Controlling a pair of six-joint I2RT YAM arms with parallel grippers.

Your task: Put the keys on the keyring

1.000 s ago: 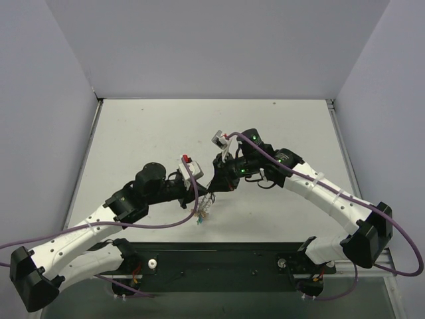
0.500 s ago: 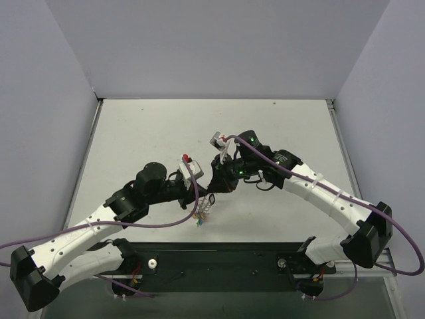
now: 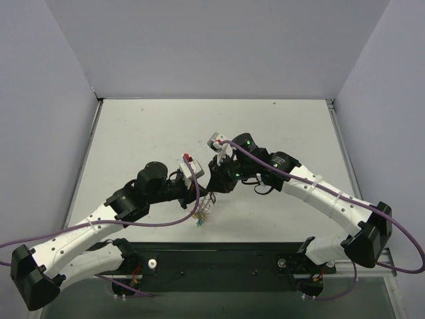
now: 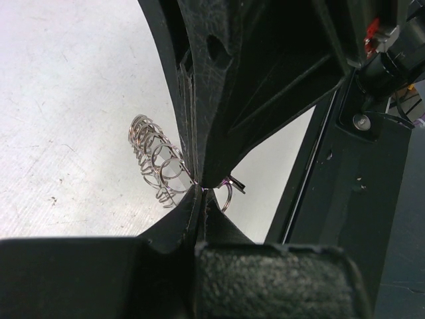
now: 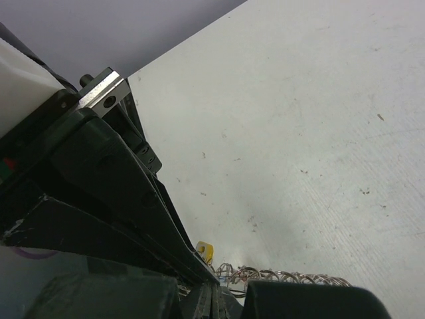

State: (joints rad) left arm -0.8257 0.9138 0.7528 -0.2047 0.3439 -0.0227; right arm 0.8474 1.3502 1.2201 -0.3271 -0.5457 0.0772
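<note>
Threading step: the left gripper (image 4: 201, 189) pinches the keyring (image 4: 156, 163) over mid-worktop (image 3: 133, 133) — keys (image 3: 202, 214) dangle beneath. The right gripper (image 5: 214, 294) is clamped shut alongside, its load hidden. Next probably demands fine alignment.

My desk (image 3: 146, 133) is a pale grey sheet, finely scuffed and specked in both wrist views, with plain walls standing at its 9, 12 and 3 o'clock sides. A black rail (image 3: 219, 262) runs along the 6 o'clock edge. Just toward 6 o'clock from centre is the coiled keyring (image 4: 156, 166) with its bunch of keys (image 3: 201, 216). I can't tell whether they touch the surface.
</note>
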